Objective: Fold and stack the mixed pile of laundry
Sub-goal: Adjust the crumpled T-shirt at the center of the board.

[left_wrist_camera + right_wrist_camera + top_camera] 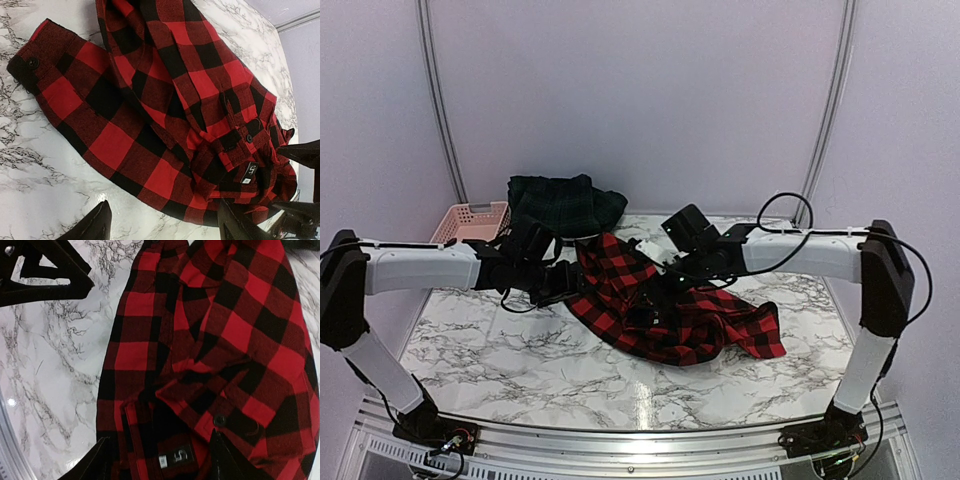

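The red-and-black checked shirt (670, 312) lies crumpled on the marble table (500, 350) at the centre. It fills the left wrist view (165, 100) and the right wrist view (215, 340). The dark green plaid piece (565, 200) lies heaped at the table's back. The navy piece with the white lettered band is out of view. My left gripper (565, 282) is open and empty at the shirt's left edge (165, 231). My right gripper (665, 287) is open above the shirt's collar, its fingers either side of the neck label (177, 456).
A pink perforated basket (470, 221) stands at the back left beside the green plaid piece. The two grippers are close together over the shirt; the left one shows in the right wrist view (47, 270). Walls enclose the table at the back and sides.
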{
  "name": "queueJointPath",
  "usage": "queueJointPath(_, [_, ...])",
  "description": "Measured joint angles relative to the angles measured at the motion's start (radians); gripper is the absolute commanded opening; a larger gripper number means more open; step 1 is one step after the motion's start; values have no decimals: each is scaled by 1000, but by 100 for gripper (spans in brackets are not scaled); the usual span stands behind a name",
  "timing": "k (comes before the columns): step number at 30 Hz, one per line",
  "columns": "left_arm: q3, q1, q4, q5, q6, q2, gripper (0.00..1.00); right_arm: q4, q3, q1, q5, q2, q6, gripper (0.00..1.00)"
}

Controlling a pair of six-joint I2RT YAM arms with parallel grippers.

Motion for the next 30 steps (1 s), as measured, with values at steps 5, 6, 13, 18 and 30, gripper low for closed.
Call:
queueJointPath(5, [-22, 13, 21, -2, -20, -18, 75, -19, 154, 57, 86, 166, -18, 62])
queueJointPath(6, [-26, 14, 24, -3, -22, -23, 75, -24, 175, 61, 102, 194, -21, 60])
queueJointPath(13, [-45, 19, 29, -19, -24, -59, 75, -105, 309, 68, 246, 351, -36, 36])
queueJointPath(18, [-55, 28, 32, -26, -24, -76, 75, -136, 356, 66, 278, 357, -33, 8])
queueJointPath(30, [-66, 50, 31, -26, -17, -76, 75, -116, 397, -196, 275, 198, 22, 43])
